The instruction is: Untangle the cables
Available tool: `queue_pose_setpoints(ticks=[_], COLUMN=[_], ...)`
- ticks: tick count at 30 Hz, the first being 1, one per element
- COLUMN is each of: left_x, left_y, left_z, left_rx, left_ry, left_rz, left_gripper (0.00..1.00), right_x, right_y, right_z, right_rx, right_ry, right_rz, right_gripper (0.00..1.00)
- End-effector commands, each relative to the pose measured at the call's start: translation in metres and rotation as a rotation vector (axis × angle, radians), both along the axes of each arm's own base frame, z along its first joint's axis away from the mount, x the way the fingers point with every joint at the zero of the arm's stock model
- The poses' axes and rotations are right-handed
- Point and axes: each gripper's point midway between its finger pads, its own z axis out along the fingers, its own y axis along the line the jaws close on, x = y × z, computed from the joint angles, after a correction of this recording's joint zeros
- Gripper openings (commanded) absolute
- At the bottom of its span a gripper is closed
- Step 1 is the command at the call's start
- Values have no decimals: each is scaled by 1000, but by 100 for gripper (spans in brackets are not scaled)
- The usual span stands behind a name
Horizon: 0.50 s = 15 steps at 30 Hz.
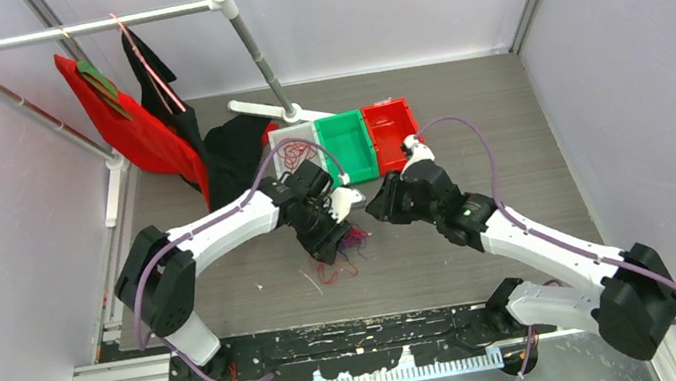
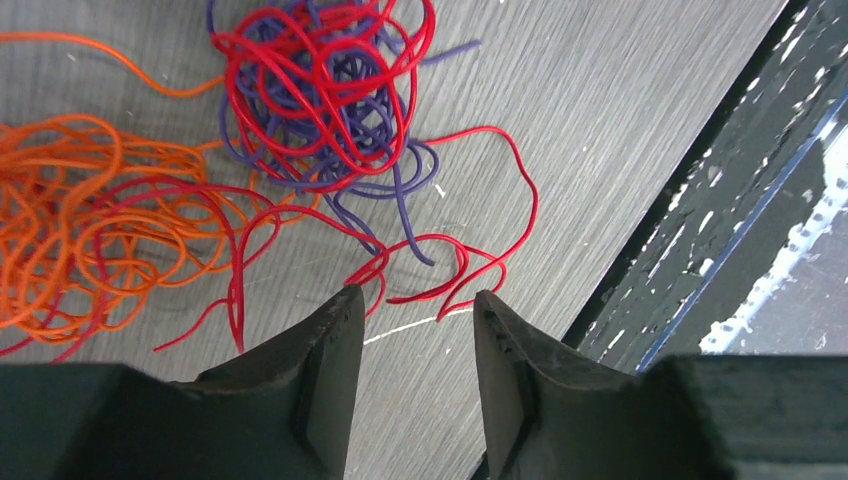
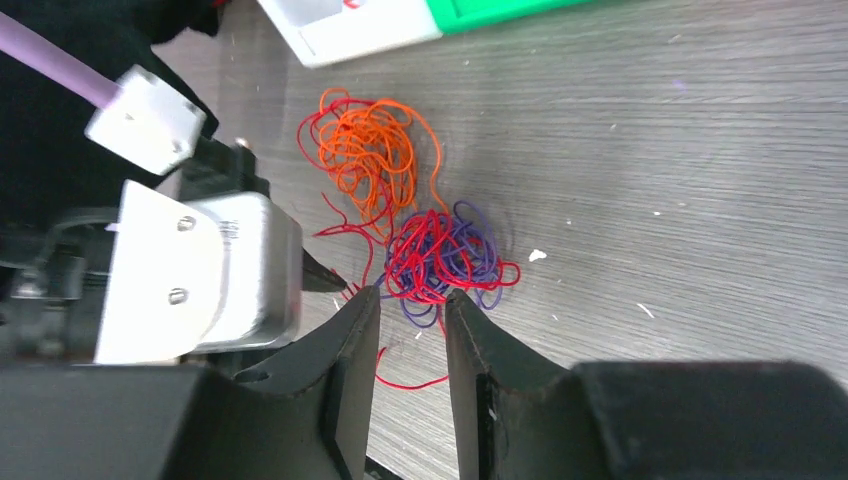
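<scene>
Near desk [image 2: 600, 90] edge, my left pincer [image 2: 417, 295] hangs spread, empty, just short of a stray red loop [image 2: 445, 243] | right pincer [image 3: 412, 295] narrowly parted, empty, beside the cables [image 3: 440, 255] | red-purple clump touches orange clump [image 3: 370, 150] | bins [image 1: 347, 144] lie well beyond | step: choosing a strand | next, I judge: pinch one loop, draw it clear gently.

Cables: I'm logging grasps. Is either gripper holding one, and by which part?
Nothing is held. The left gripper and the right gripper stand open, with the cables lying loose on the table ahead of them.
</scene>
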Motion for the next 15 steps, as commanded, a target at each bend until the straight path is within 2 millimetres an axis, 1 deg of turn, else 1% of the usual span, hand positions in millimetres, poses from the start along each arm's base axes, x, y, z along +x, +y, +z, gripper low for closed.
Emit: queue_pose_setpoints(ticks=[1,4,6,9,12,15], left_x=[-1,-3,0,2,1,-4], left_y=[-2,-1,1,3,3,6], left_z=[-6,-13,-20,-22,-11,9], left_rx=[-34,-42,-32,-22,-34,-49], left_ry=[-21,-29,-41,-53,-60,-73], left_rz=[6,8,13,16,7,-17], left_gripper=[44,41,38,31,21,3], right_x=[-1,-3,-6,-10,-16,-19], right_y=[-18,-22,-21,-19,-18,-17], right_z=[9,9,8,7,5,3], right_rx=[5,-10,-8,2,0,-6], right_ry=[3,29,45,64,82,90], right_rz=[-74,-80,-74,-61,-41,-15], right_gripper=[35,34,34,33,31,28])
